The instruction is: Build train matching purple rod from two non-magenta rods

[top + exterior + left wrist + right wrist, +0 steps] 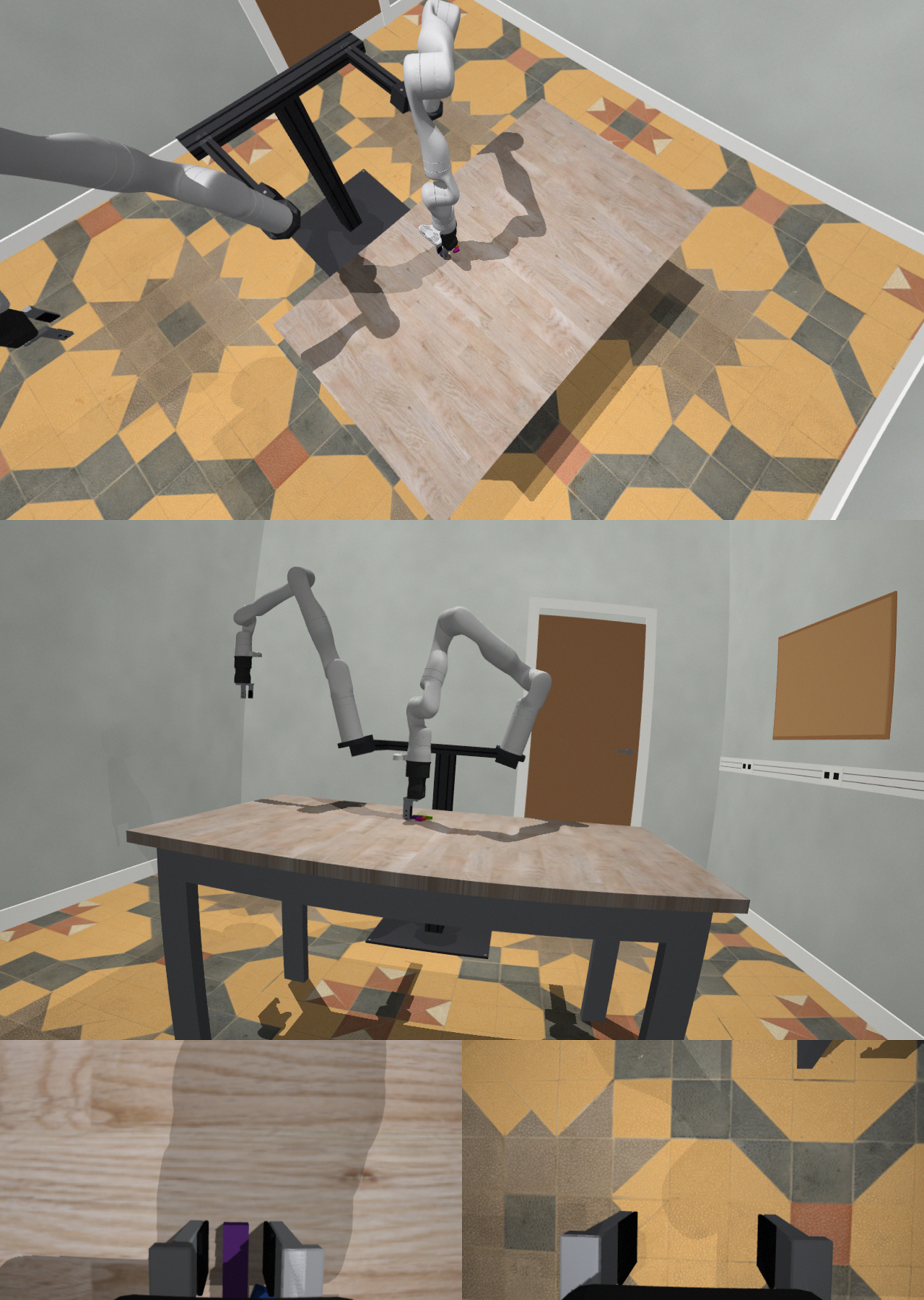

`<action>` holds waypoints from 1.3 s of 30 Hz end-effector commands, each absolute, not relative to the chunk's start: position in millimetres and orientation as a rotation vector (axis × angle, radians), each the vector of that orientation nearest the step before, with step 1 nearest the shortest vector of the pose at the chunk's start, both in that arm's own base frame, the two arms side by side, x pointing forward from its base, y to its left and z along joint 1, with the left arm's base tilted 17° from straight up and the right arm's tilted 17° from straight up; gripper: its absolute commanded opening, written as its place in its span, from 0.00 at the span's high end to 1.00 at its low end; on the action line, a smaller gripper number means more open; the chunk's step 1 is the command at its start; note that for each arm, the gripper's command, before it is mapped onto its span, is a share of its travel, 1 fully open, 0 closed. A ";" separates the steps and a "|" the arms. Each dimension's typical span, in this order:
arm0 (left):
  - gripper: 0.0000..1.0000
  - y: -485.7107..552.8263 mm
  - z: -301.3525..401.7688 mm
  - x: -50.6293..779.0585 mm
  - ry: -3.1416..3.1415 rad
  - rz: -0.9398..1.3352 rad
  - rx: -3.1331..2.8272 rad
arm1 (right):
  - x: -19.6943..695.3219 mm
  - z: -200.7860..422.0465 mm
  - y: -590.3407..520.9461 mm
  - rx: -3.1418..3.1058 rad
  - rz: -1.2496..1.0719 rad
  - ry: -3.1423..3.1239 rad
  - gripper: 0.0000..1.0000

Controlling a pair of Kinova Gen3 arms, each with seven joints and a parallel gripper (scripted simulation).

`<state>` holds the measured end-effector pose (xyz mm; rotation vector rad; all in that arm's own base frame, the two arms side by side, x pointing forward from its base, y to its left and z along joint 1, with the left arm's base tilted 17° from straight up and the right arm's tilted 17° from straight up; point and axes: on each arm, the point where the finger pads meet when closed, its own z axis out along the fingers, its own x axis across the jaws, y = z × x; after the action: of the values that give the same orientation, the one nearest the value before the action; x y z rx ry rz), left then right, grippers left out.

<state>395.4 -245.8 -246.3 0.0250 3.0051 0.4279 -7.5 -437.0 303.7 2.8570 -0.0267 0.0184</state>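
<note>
On pale wood planks (517,290) (388,849) (90,1184) — purple rod (235,1257); brown door (316,29) (587,713) behind.
</note>
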 end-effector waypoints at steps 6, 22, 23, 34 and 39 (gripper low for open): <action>0.46 -246.7 -245.6 395.9 3.004 0.426 0.025 | -7.6 304.4 -437.2 2.855 0.019 -0.027 0.00; 0.46 -246.7 -245.6 395.9 3.004 0.426 0.025 | -7.6 304.4 -437.2 2.855 0.019 -0.027 0.00; 0.46 -246.7 -245.6 395.9 3.004 0.426 0.025 | -7.6 304.4 -437.2 2.855 0.019 -0.027 0.00; 0.76 -246.7 -245.6 395.9 3.004 0.426 0.025 | -7.6 304.4 -437.2 2.855 0.019 -0.027 0.00; 0.76 -246.7 -245.6 395.9 3.004 0.426 0.025 | -7.6 304.4 -437.2 2.855 0.019 -0.027 0.00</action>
<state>395.4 -245.8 -246.3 0.0250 3.0051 0.4279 -7.5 -437.0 303.7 2.8570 -0.0267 0.0184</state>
